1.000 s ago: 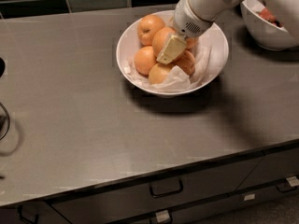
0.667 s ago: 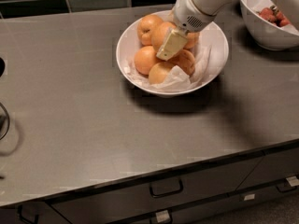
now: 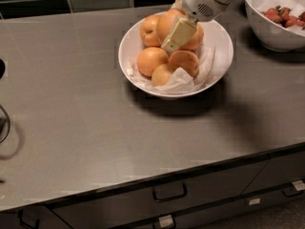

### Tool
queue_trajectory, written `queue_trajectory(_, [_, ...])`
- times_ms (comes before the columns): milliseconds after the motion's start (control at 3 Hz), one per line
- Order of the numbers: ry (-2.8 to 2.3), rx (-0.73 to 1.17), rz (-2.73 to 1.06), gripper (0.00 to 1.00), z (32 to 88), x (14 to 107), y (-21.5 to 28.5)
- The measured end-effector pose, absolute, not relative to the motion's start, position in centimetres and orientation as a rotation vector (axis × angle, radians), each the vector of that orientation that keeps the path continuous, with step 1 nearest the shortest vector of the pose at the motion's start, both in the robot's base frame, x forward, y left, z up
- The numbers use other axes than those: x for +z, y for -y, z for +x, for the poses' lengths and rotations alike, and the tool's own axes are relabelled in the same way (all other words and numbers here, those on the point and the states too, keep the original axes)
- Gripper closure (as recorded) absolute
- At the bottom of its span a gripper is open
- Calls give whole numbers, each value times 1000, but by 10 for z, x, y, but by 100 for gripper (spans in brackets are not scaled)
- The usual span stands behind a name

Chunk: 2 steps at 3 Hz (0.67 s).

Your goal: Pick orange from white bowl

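Note:
The white bowl stands on the grey counter, lined with crumpled white paper and holding several oranges. My gripper comes down from the upper right over the back of the bowl. It is shut on the orange, with one pale finger lying across the fruit's front. The held orange sits slightly above the others at the bowl's far side. Three more oranges lie in front: one at the left, one at the right, one low in the middle.
A second white bowl with red fruit pieces stands at the back right, close to my arm. The counter's front edge runs above dark drawers with handles. A dark tiled wall rises behind the counter.
My gripper has risen and moved slightly back over the bowl, and the orange between its fingers has come up with it. The other oranges have stayed in place.

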State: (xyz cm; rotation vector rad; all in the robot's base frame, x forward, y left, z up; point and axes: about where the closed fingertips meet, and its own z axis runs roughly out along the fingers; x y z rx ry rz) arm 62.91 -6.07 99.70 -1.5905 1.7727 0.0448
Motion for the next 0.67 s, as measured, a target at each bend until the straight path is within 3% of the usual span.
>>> queue_trajectory(667, [-1744, 21, -1549, 100, 623, 1013, 67])
